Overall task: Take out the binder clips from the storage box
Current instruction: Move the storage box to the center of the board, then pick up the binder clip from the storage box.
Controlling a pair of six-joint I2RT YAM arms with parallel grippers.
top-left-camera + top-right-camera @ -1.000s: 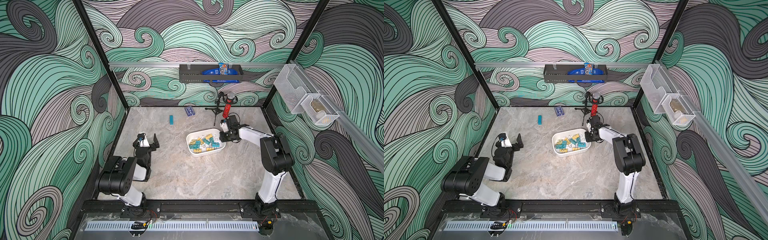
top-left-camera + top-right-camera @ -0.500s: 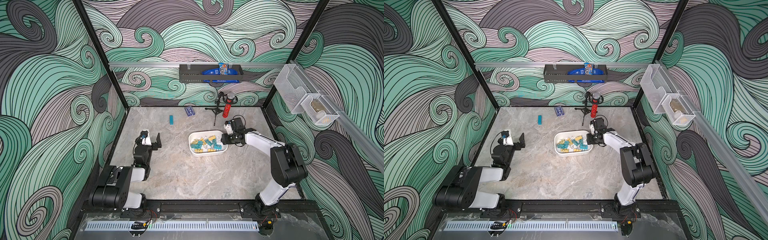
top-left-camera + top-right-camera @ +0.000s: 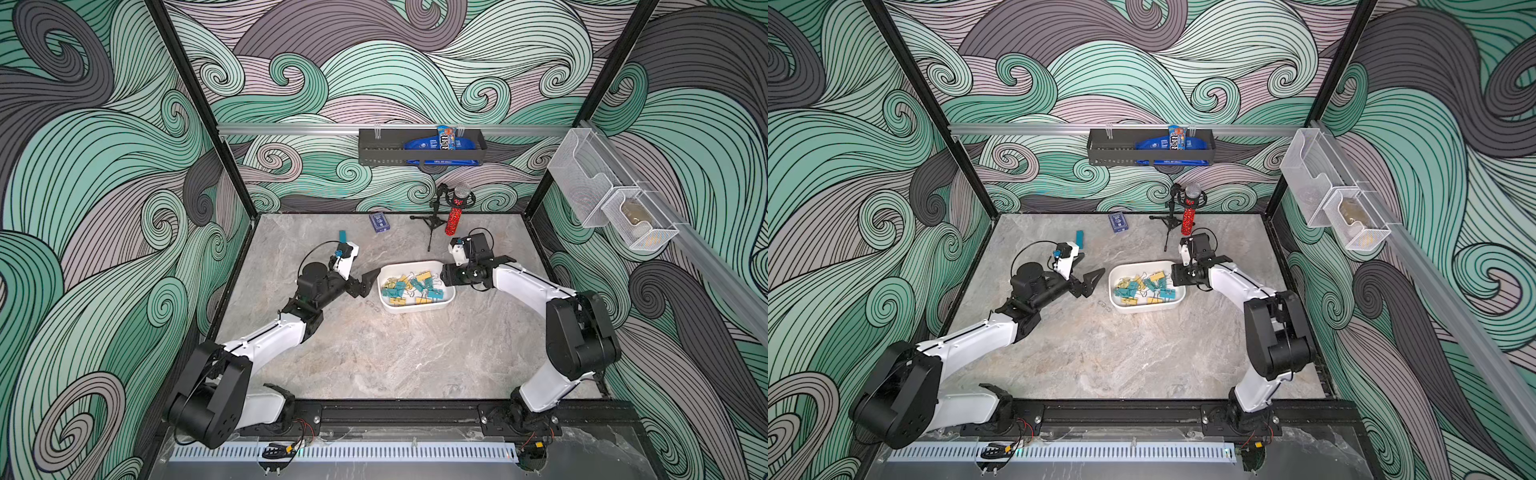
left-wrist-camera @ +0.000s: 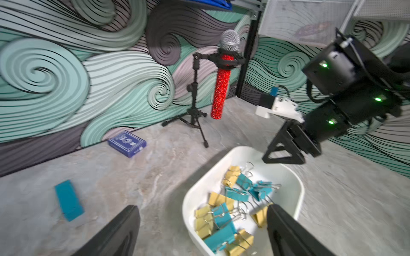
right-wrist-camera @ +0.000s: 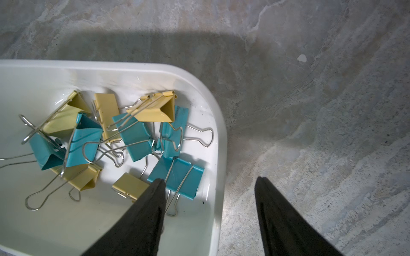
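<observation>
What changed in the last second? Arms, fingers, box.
The left gripper swung in from its own side to the storage box rim, fingers wide, holding nothing. The right gripper opened: one finger over the binder clips, one outside the wall, gripping nothing. Box and clips shifted slightly right and turned a little straighter.

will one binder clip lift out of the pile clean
Probably not: the binder clips lie heaped with wire handles interlaced, so neighbours may drag along. Their glossy folded-metal bodies look stiff but likely slippery. The shallow storage box could slide too.
</observation>
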